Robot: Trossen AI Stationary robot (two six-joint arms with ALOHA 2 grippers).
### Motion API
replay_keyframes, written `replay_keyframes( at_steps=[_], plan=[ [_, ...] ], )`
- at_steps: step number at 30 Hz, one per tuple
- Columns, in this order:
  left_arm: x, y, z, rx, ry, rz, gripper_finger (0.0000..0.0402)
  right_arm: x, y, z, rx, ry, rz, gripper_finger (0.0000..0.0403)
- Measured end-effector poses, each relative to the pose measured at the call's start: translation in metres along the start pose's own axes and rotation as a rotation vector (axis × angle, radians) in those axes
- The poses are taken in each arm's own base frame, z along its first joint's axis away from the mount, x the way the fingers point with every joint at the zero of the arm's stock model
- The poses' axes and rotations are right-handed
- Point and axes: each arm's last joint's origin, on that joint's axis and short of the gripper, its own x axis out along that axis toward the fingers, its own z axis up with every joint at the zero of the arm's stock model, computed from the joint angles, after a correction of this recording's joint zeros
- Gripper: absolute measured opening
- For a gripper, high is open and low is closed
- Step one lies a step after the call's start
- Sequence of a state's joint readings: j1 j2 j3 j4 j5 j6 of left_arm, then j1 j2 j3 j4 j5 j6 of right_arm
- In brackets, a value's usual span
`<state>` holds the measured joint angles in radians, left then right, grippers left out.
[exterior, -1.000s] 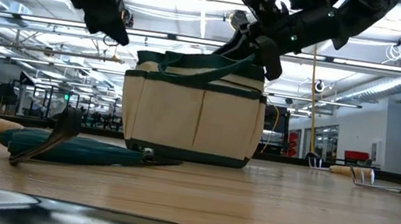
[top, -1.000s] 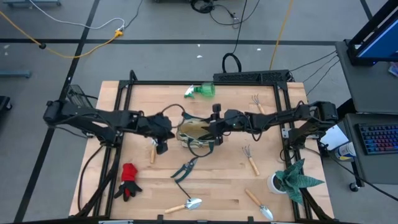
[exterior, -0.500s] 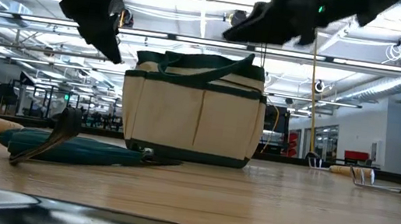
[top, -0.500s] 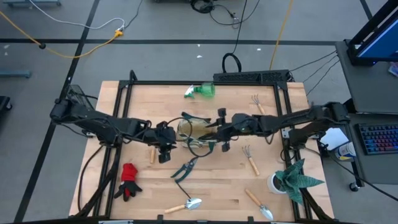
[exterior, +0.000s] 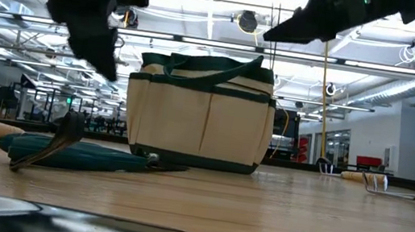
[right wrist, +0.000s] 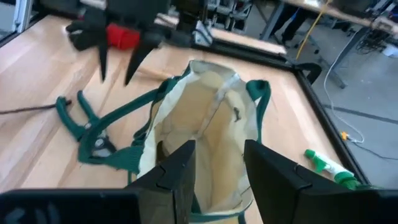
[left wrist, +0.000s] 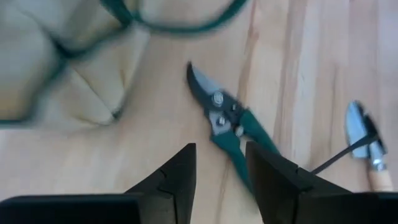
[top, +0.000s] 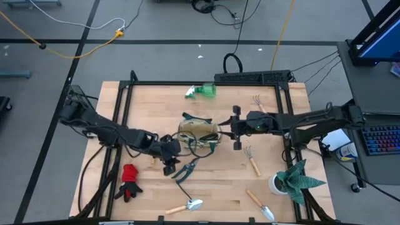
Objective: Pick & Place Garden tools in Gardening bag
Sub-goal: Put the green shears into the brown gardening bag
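The cream-and-green gardening bag [top: 199, 134] stands upright on its base at the table's middle, mouth up. Black-and-green pruning shears [left wrist: 227, 121] lie flat just near of it. My left gripper [top: 169, 164] hovers open above the table beside the shears [top: 185, 170], nothing between its fingers. My right gripper [top: 236, 128] hangs open just right of the bag and above it, looking into the bag's mouth [right wrist: 208, 112]. A red glove [top: 129, 181], a green spray bottle [top: 203, 92], two trowels [top: 187, 205] [top: 261, 206] and two fork-rakes [top: 258, 103] [top: 250, 159] lie scattered on the table.
A spiky green plant in a white pot [top: 290, 180] stands at the near right corner. A loose wooden handle [top: 152, 155] lies left of the bag, close to my left arm. A black frame [top: 206, 83] rims the table; bare wood shows between the shears and the trowels.
My left gripper has gone toward the table's near edge and a little right, lower, ending beside the pruning shears. My right gripper has drawn back from above the bag's mouth toward the table's right edge and risen. The bag has stayed in place.
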<state>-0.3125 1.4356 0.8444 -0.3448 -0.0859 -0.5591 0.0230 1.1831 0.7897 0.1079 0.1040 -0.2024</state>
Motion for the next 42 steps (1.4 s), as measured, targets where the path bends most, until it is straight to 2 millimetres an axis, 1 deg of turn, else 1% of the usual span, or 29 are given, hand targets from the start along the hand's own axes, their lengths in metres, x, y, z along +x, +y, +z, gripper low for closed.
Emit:
replay_keyframes(
  at_steps=[3,8,14,20,26,34,42],
  plan=[
    [0.012,-0.006,-0.002,-0.006,-0.004,-0.015,0.0145,0.001,-0.001,-0.004,-0.007,-0.045,-0.017,0.0130],
    [0.026,-0.010,-0.006,-0.078,0.023,-0.027,0.0145,0.002,-0.005,-0.010,-0.045,-0.080,-0.048,0.0130],
    [0.039,-0.014,-0.014,-0.136,0.063,-0.009,0.0145,0.002,-0.015,-0.009,-0.043,-0.099,-0.087,0.0130],
    [0.055,-0.022,-0.022,-0.152,0.071,-0.025,0.0145,0.002,-0.024,-0.006,-0.049,-0.138,-0.131,0.0130],
    [0.057,-0.026,-0.025,-0.176,0.069,-0.023,0.0145,0.001,-0.031,-0.005,-0.111,-0.152,-0.166,0.0130],
    [0.055,-0.032,-0.030,-0.148,0.032,0.020,0.0145,0.001,-0.036,-0.004,-0.170,-0.173,-0.198,0.0130],
    [0.053,-0.039,-0.037,-0.114,-0.002,0.067,0.0145,-0.001,-0.037,0.001,-0.175,-0.215,-0.214,0.0130]
  ],
)
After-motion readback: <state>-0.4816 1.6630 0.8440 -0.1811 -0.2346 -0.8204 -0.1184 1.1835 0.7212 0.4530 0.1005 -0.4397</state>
